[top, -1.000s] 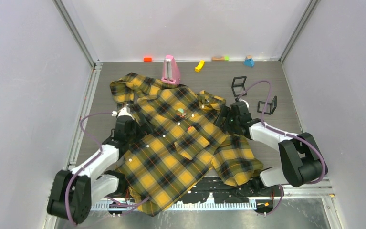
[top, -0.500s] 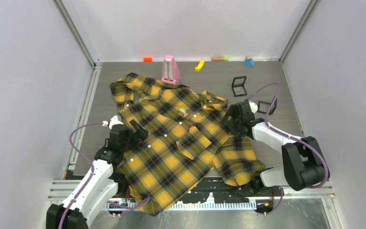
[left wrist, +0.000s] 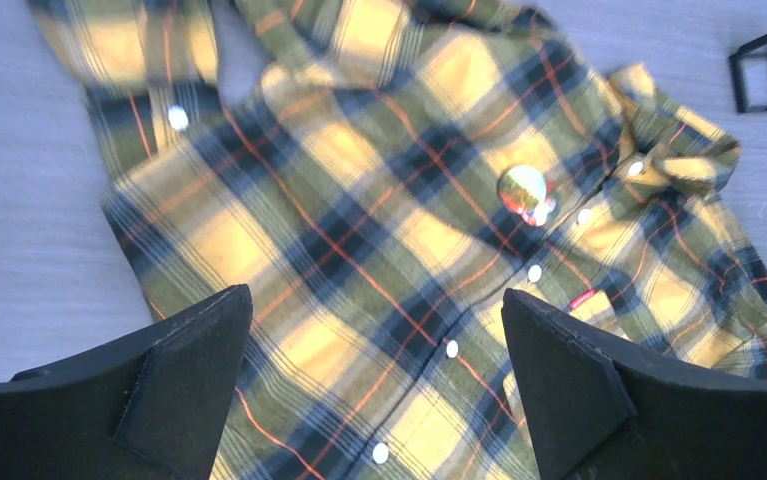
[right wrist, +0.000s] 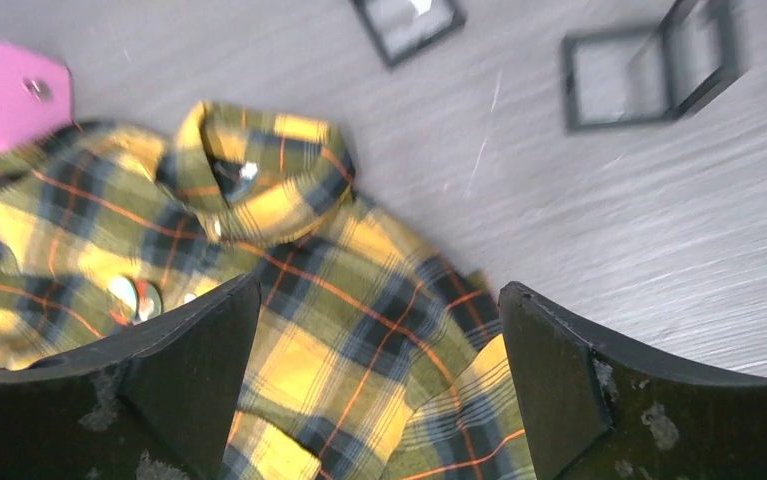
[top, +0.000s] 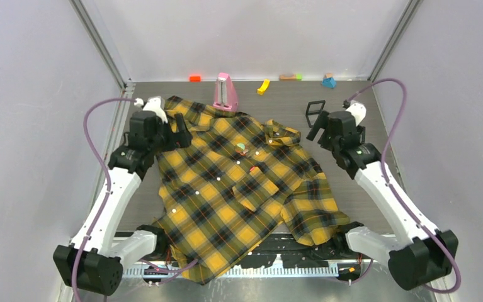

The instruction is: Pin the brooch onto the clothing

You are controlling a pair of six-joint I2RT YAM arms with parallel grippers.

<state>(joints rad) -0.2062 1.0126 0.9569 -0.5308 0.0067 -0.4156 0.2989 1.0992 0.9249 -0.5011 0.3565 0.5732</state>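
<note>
**Pulled back on both sides, with the brooch left on the chest**

Far left: find the left gripper (top: 179, 129) raised over the shoulder and sleeve of the large yellow-and-black plaid button-up shirt (top: 226, 189). Up in the past second from low beside the left front panel. Spread wide in the left wrist view (left wrist: 374, 292), holding nothing and touching no cloth.

Centre: look for the tiny round, shiny greenish and pink-orange brooch (top: 240, 149) on the chest, just beside the row of white buttons, below the collar and above the pocket. Unmoved across all three overhead pictures. Cannot tell whether pinned through the fabric or merely lying on it.

Right: much the same with the right gripper (top: 317, 126), up from the right sleeve to a spot beside the collar, near the small black square frame case (top: 315, 112) on the grey wood-grain table (top: 347, 91). Opened wide as well, and empty.

Judging by two retreats and a still brooch: probably done, or nearly so.
</note>
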